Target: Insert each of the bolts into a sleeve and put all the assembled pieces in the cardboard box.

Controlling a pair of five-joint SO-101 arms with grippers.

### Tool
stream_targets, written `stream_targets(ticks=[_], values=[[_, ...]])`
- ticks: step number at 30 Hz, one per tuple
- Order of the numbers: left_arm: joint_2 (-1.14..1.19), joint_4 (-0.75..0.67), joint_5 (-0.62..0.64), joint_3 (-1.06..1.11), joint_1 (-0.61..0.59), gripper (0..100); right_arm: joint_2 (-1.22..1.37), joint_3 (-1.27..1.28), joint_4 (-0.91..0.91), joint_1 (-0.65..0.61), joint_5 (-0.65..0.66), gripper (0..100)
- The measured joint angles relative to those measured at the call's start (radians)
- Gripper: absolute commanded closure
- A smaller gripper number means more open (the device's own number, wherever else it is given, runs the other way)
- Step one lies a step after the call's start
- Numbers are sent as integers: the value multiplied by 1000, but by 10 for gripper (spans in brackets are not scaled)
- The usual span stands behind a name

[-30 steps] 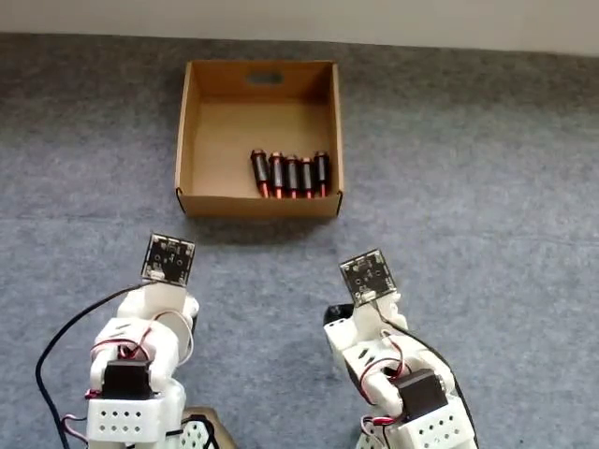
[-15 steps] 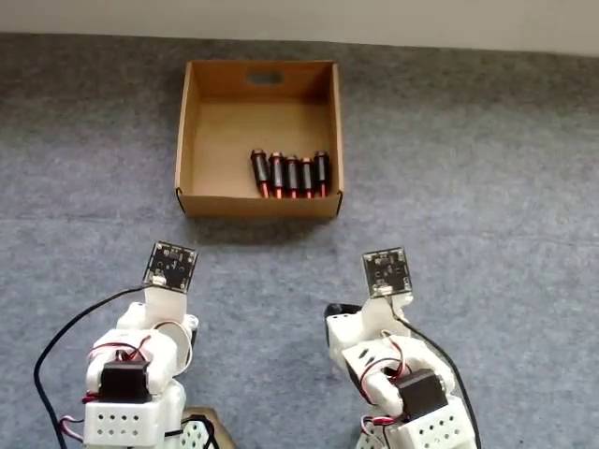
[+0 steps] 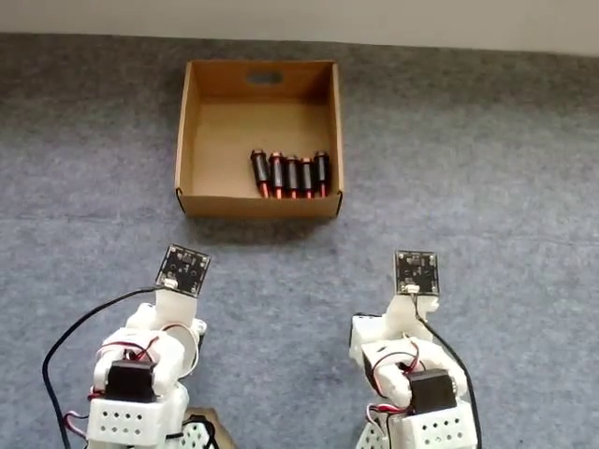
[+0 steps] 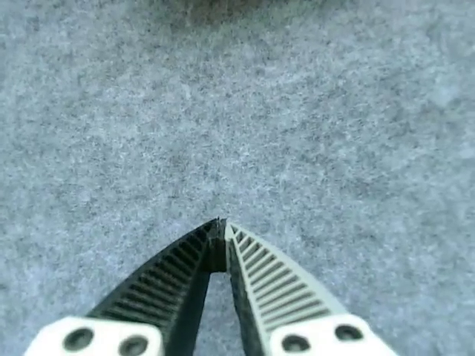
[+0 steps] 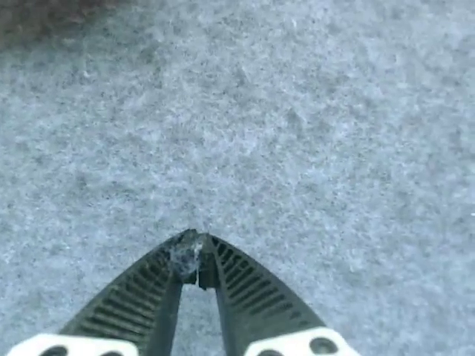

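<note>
Grey felt-like covering spreads across the bench (image 3: 487,187) in the high view, leaving open room on every side of the cardboard box (image 3: 184,131) toward the far edge. Five assembled pieces (image 3: 292,175) lie side by side against the box's near wall. At the near edge the left arm (image 3: 140,365) and the right arm (image 3: 412,369) sit folded, well apart from the box.

From the left wrist, the left claw (image 4: 223,226) is closed, tips touching, above bare covering.

From the right wrist, the right claw (image 5: 194,243) is likewise closed on nothing, with what may be lint at its tips.

place: looks like a robot lab | signs: grey fuzzy carpet desk (image 3: 505,168), two white plastic robot arms (image 3: 140,374) with bare red wires
</note>
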Motion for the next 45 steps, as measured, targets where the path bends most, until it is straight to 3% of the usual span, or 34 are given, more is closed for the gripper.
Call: stream_targets(ticks=[3, 10, 13, 38, 45], values=[[0, -3, 8, 0, 2, 990, 0, 0, 0, 0, 0, 991], [0, -3, 265, 0, 2, 992, 0, 0, 0, 0, 0, 991], [0, -3, 315, 0, 2, 992, 0, 0, 0, 0, 0, 991], [-15, -3, 325, 2, 3, 992, 0, 0, 0, 0, 0, 991], [-23, -3, 325, 2, 57, 992, 0, 0, 0, 0, 0, 991]])
